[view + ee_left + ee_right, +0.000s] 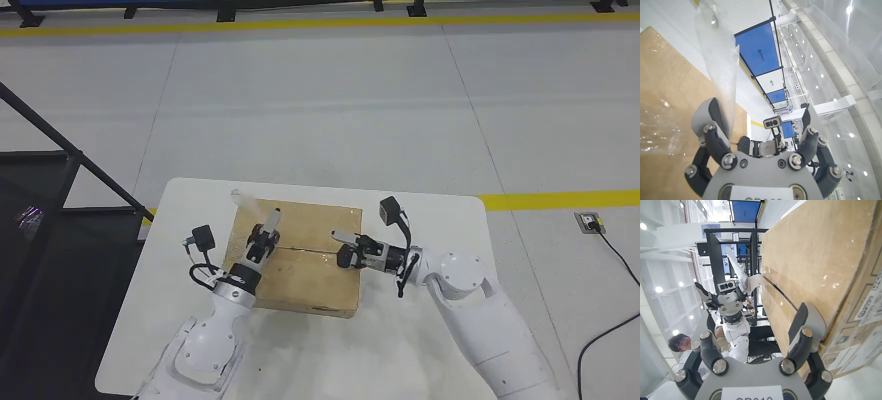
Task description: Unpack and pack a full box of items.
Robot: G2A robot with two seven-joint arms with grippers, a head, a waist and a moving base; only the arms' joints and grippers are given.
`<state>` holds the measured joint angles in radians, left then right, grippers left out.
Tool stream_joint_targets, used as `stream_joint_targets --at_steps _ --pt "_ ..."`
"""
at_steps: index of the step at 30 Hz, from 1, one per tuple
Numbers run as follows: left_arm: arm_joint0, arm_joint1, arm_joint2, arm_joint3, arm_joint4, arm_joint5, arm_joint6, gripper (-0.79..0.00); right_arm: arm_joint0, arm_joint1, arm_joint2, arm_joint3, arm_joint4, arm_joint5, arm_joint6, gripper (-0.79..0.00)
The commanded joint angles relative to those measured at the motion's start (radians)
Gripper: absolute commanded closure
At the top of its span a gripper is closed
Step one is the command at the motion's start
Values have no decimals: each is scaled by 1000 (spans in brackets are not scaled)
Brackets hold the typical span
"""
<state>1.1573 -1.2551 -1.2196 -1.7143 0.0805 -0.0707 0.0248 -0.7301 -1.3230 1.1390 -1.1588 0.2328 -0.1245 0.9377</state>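
Top view: closed cardboard box (310, 285) sits mid-desk (420, 335), toward the far edge. Left end effector (262, 240) is over the box's left half at the centre seam. A clear tape strip (255, 208) stands up from there, leaning far-left. Right end effector (343, 250) is over the seam at the box's right half.
Left wrist view: fingers apart, tape strip lying against one pad (715, 111), not clamped.
Right wrist view: fingers apart, one finger (800, 321) touching the box's top edge beside the seam

You can't see box (310, 272) contents: flaps closed. Clear tape strip (719, 56) far end cut off by left wrist view's edge.
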Motion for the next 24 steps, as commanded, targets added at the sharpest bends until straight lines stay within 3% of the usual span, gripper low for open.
stream_joint_targets --at_steps 1,24 --pt "-2 -2 5 4 8 -5 -3 -785 3 0 -1 7 2 -4 2 -785" --pt "23 -6 4 14 81 -112 -153 -785 44 -5 -21 62 39 -57 -12 -785"
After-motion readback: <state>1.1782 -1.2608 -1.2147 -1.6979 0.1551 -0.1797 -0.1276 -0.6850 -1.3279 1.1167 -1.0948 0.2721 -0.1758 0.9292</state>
